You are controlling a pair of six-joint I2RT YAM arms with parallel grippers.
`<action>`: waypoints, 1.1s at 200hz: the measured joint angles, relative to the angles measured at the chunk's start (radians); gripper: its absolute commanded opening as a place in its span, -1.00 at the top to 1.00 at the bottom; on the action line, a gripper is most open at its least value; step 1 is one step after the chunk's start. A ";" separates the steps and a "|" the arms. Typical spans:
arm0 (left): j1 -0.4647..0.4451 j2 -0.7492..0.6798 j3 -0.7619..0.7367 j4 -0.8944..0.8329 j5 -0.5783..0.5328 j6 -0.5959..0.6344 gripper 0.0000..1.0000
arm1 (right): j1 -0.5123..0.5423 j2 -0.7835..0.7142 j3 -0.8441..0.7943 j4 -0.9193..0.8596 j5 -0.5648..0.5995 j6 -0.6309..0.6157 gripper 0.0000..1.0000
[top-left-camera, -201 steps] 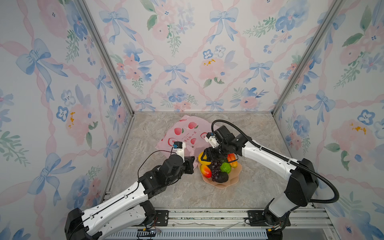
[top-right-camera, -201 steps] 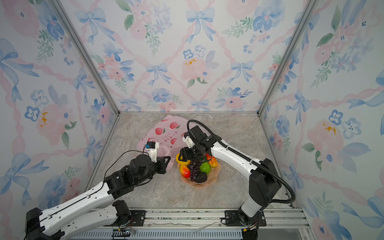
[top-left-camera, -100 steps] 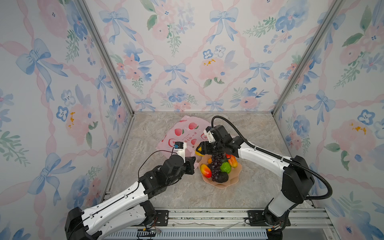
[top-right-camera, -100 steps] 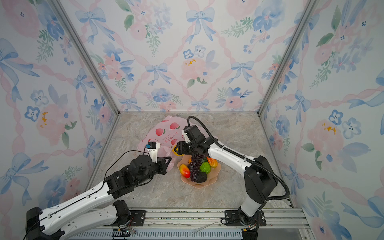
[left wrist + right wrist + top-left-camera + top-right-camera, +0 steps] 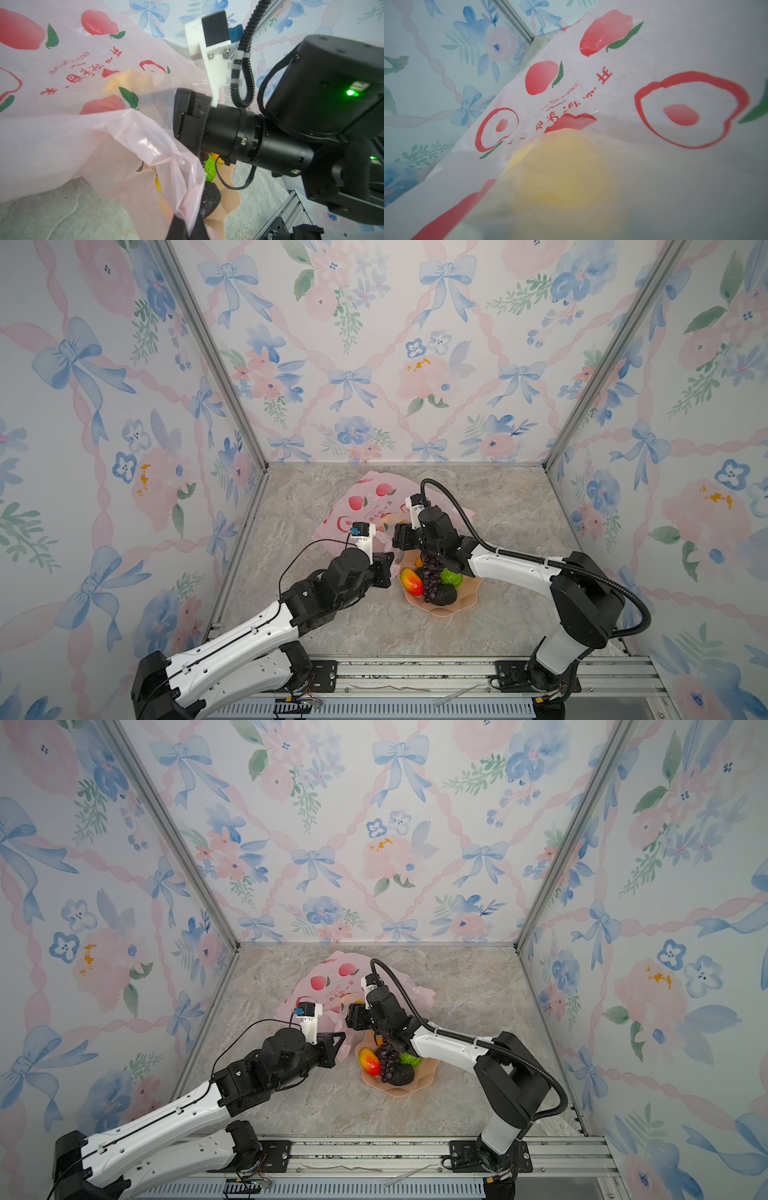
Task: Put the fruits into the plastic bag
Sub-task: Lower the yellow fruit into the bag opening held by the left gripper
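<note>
The pink plastic bag [image 5: 365, 506] [image 5: 328, 986] lies at the back of the floor, printed with red peaches. My left gripper [image 5: 384, 568] [image 5: 187, 228] is shut on the bag's front rim and holds the mouth up. My right gripper [image 5: 399, 537] [image 5: 353, 1017] reaches into that mouth, its fingers hidden by the film. A yellow lemon [image 5: 128, 81] [image 5: 560, 176] shows through the bag right at those fingers. Grapes [image 5: 430, 572], a red-yellow mango [image 5: 411, 581], a bumpy green fruit [image 5: 451, 576] and a black avocado [image 5: 444, 595] lie in the bowl.
The peach scalloped bowl [image 5: 465, 601] [image 5: 419, 1081] stands just right of my left gripper, under my right forearm. Flowered walls close in the back and both sides. A metal rail [image 5: 415, 672] runs along the front edge.
My right gripper has carried the yellow lemon from above the bowl, leftwards and back, into the bag's mouth. The left arm has held still with the rim.
</note>
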 measured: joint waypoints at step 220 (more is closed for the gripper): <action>0.000 0.011 0.065 0.005 -0.001 0.027 1.00 | 0.011 0.198 0.156 0.143 -0.031 -0.374 -0.29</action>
